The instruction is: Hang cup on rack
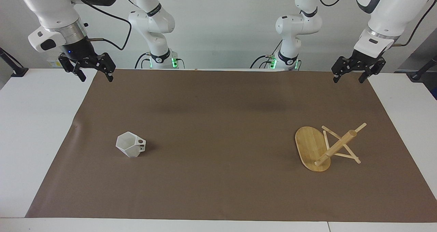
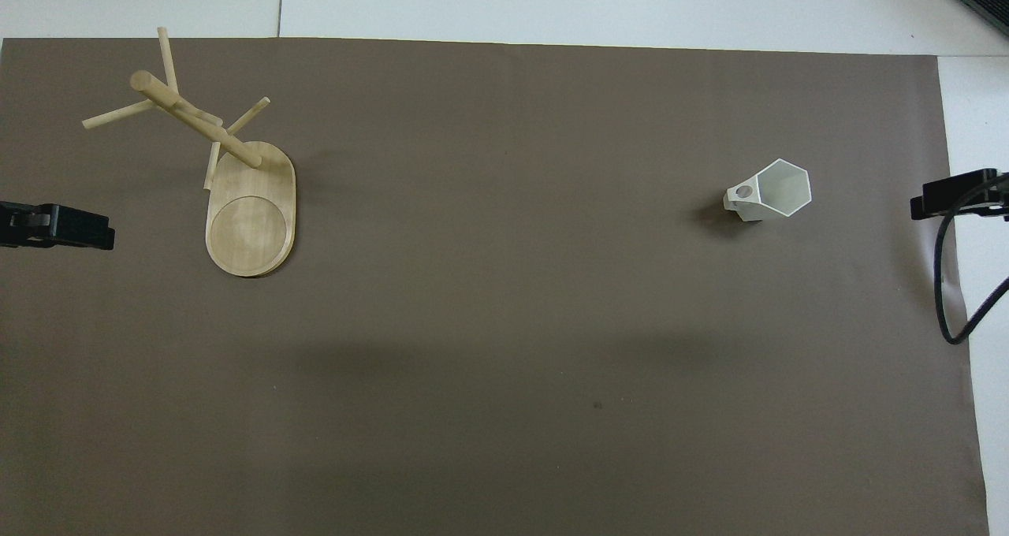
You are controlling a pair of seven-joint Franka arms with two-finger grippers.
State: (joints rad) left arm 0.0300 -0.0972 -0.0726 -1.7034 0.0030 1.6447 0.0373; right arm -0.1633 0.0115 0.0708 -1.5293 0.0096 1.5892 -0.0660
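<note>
Nearest the robots, both arms wait raised over the mat's edge. The right gripper hangs with its jaws wide and nothing in them, and the left gripper hangs the same way at the other corner. Farther out on the brown mat, the cup stands upright, well apart from the right gripper. The rack stands toward the left arm's end, about as far out as the cup. White tabletop borders the mat.
</note>
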